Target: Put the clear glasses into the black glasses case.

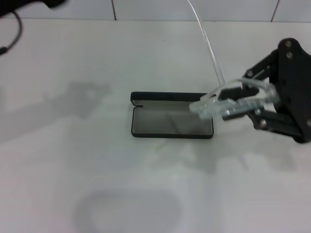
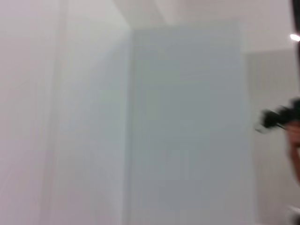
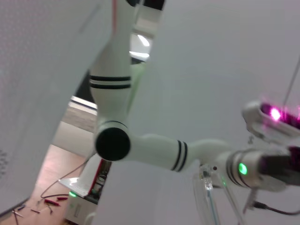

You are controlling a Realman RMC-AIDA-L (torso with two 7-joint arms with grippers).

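Right gripper held clear glasses, fingers clenched on frame, above right end of black glasses case. Case lay open on white counter, long axis left-right, left of fingers. One temple arm stuck up, far side. Glasses transparent plastic; case rigid, rounded corners, grey lining. Left gripper partly seen.

Looks like a robotics lab: bare white table, white robot arm, loose cables on floor.
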